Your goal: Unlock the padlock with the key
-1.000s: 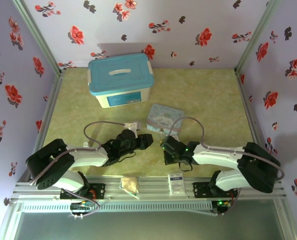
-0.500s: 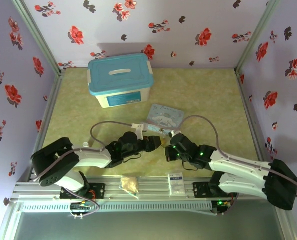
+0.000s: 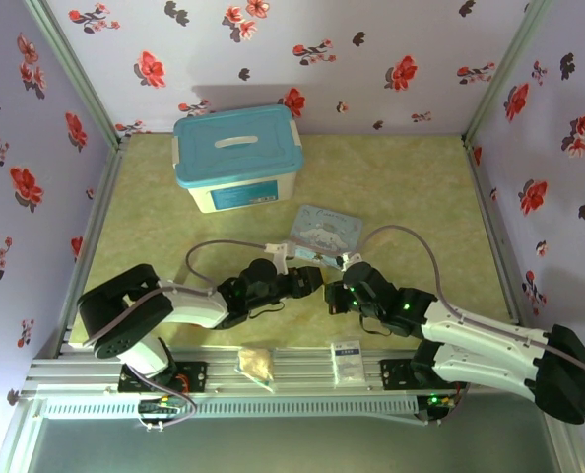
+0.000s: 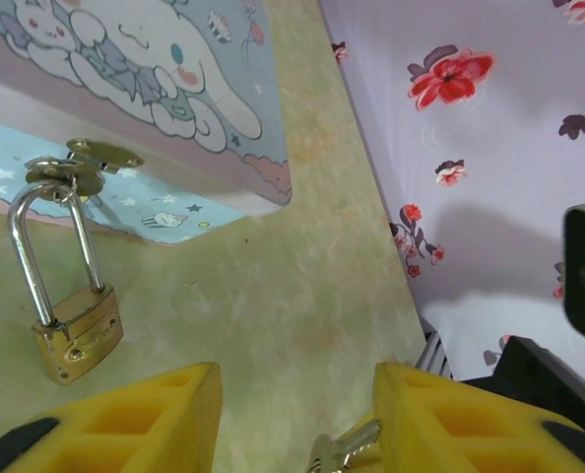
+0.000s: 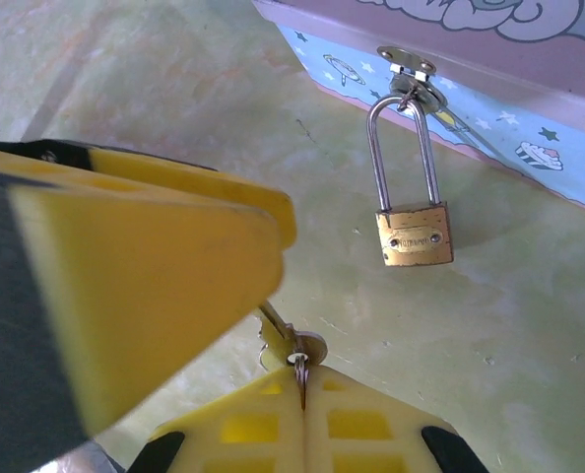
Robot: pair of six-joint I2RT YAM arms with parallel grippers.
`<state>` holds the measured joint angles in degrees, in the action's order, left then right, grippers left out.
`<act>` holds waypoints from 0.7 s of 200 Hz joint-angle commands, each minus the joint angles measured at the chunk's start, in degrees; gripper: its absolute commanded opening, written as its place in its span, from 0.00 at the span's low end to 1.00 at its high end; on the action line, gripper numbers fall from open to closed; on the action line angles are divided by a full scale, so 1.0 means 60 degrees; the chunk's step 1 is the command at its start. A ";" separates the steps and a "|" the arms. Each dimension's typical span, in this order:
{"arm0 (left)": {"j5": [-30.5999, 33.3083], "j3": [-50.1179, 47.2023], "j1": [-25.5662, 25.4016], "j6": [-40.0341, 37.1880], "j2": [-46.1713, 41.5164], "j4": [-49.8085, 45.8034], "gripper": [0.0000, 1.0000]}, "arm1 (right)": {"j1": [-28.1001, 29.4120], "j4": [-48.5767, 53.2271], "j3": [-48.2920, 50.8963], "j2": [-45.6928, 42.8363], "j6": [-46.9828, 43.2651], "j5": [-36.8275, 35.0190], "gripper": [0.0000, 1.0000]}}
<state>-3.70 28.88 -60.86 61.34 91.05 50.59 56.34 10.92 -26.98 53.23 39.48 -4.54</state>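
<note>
Right gripper [image 5: 302, 396] clamps the tiny, slippery key [image 5: 298, 357], lower centre; left gripper [image 4: 297, 419] gapes empty. Light padlock [image 5: 414, 235] probably swings, so grab its brass body.

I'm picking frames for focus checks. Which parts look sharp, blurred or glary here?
Right wrist: the padlock is sharp, the yellow finger nearest the lens is blurred. Left wrist: padlock crisp, glare streak on its shackle. Top external: even light, soft shadow behind the box.

Open table [image 4: 302, 286] before the padlock [image 4: 76, 335]; tin [image 4: 125, 59] blocks behind.
</note>
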 commanded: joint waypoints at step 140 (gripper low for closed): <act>-0.0580 0.1181 -0.0052 -0.0516 0.0587 -0.1204 0.30 | -0.0057 -0.0186 0.0132 0.0196 -0.0001 -0.0079 0.00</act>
<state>-5.34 32.80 -60.86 61.12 93.93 48.53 56.34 10.09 -26.92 55.51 39.46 -4.29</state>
